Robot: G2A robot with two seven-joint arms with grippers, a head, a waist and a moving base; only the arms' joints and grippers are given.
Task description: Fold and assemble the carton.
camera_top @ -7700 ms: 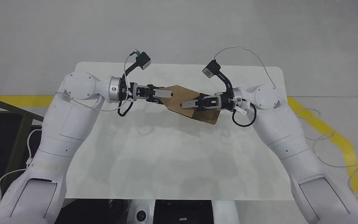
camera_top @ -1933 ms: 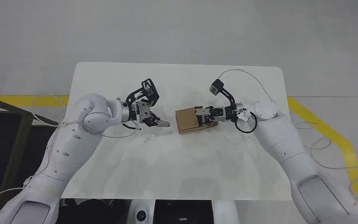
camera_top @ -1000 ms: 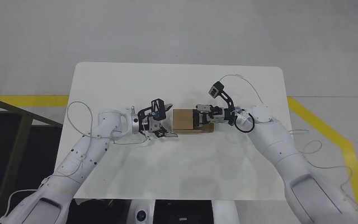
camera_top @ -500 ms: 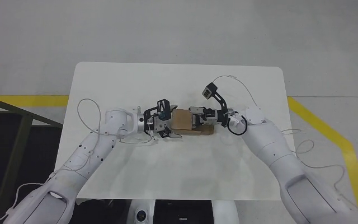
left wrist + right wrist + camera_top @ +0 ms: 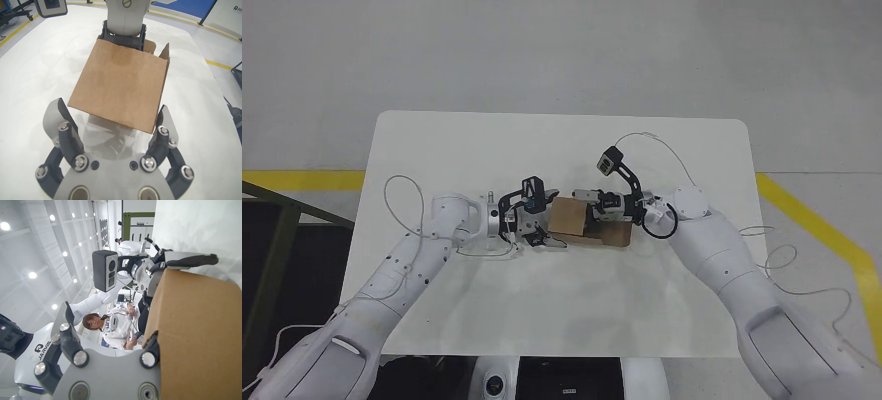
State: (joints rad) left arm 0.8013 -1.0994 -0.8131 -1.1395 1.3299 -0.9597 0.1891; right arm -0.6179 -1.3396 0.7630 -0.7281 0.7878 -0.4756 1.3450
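On table (image 5: 442, 150) centre | 1 carton (image 5: 577, 218) | 2 claws: left gripper (image 5: 112, 106) wide, right gripper (image 5: 590, 207) wide

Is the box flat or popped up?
Popped up: the carton shows a top panel and a side wall meeting at a corner edge.

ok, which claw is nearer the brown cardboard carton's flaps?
Right. The right claw sits at the flaps of the brown cardboard carton; the open left claw straddles its opposite edge.

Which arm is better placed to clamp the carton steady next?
Probably left: the left gripper is open, its fingers flanking the near end of the carton. The right gripper sits beside the far, flapped end.
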